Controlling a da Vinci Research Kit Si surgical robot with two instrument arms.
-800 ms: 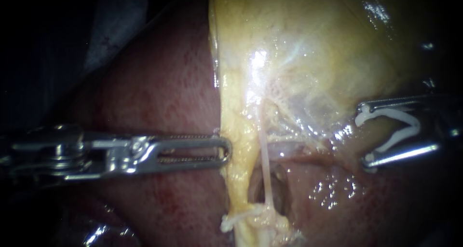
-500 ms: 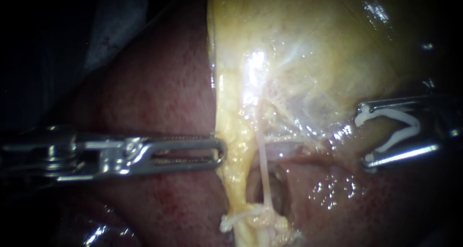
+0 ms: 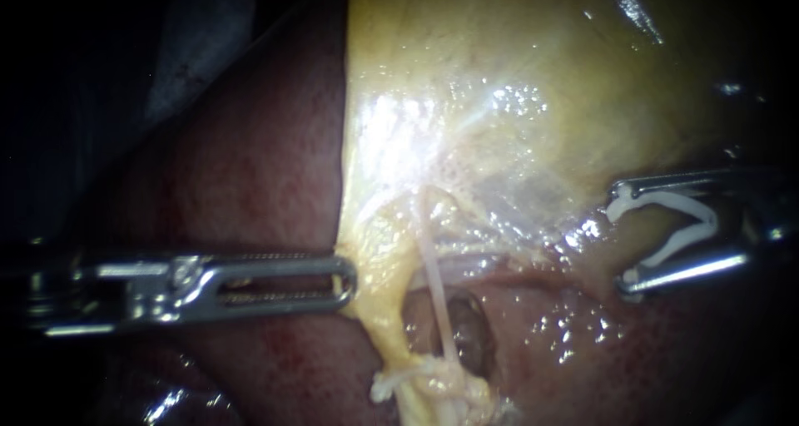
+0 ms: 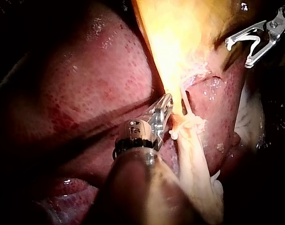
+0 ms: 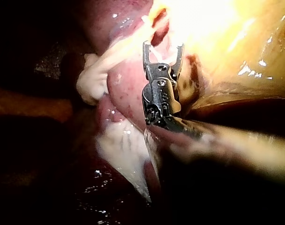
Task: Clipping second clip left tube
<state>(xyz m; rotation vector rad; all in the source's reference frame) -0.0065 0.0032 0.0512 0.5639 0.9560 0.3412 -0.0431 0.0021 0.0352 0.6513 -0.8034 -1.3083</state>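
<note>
My left instrument has its slotted jaws closed on the yellow fatty edge of the gallbladder, drawing it off the dark red liver. My right instrument stands wide, both jaws seating a white V-shaped plastic clip. The thin pale tube lies just past my left tips and well ahead of my right ones, stretched taut, and a white clip already sits at its lower end. If I pull harder with the left, that slender tube could tear. Coming in at a slant with the right, the clip could catch the glistening membrane, or slip from the jaws.
</note>
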